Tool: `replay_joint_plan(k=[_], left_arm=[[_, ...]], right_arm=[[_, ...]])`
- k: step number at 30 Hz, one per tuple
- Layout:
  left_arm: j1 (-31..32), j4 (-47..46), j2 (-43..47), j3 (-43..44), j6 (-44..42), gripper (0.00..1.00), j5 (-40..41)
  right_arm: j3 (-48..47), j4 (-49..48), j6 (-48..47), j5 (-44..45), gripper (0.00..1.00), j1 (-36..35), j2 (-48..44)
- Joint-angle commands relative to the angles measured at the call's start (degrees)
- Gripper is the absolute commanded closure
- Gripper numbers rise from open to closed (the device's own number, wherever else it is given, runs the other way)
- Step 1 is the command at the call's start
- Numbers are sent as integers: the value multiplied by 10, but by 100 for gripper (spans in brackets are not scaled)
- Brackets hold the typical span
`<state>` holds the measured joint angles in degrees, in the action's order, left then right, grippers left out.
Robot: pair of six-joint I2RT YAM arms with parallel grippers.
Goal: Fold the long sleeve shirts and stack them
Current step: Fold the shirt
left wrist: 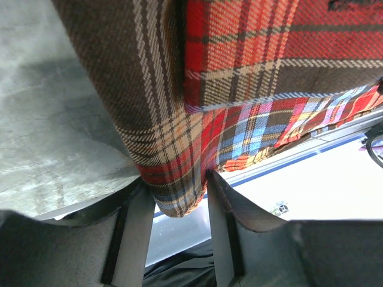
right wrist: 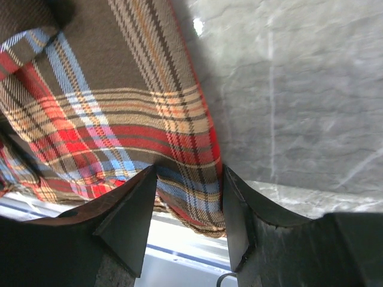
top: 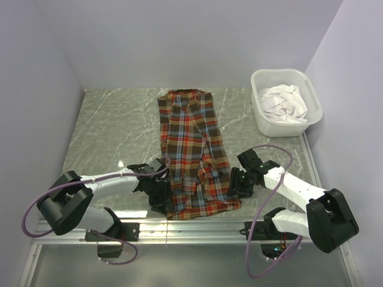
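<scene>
The left gripper (left wrist: pixel 176 194) is closing its fingers on a bunched fold at the near left corner of the shirt (left wrist: pixel 251 66); the plaid fills the gap and touches both inner faces. The right gripper (right wrist: pixel 188 179) has its fingers either side of the near right hem, with cloth reaching both of them, but I cannot tell whether they press it or only straddle it. Both corners lie at the near edge of the table (top: pixel 114 119), the hem close to the metal rail (top: pixel 197 227). From above, the two arms reach in low from left and right to the shirt's bottom corners. The shirt lies flat in the middle of the table, front up, collar at the far end, one sleeve laid down the front, the whole a long narrow strip. A white basket (top: pixel 261 119) stands well apart at the far right, with white cloth (top: pixel 284 101) crumpled inside
</scene>
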<state>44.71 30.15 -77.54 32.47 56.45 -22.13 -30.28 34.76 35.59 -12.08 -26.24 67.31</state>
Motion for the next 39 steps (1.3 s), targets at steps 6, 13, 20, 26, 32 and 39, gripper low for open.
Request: replay_joint_plan(k=[6, 13, 20, 26, 32, 39], left_arm=[[9, 11, -3, -1, -10, 59, 3], [9, 32, 13, 3, -13, 99, 2], [3, 94, 35, 86, -25, 99, 37], [-80, 118, 28, 149, -74, 99, 55], [-195, 91, -28, 224, -128, 99, 46], [-255, 61, -153, 355, -145, 99, 36]], right_arm=[[16, 9, 16, -29, 50, -29, -2], [8, 15, 10, -36, 91, -32, -9], [-72, 61, -4, -32, 100, -31, -29], [-163, 67, -21, -27, 100, -29, -3], [-251, 34, -46, -30, 100, 4, 86], [-380, 11, -74, -51, 100, 54, 204]])
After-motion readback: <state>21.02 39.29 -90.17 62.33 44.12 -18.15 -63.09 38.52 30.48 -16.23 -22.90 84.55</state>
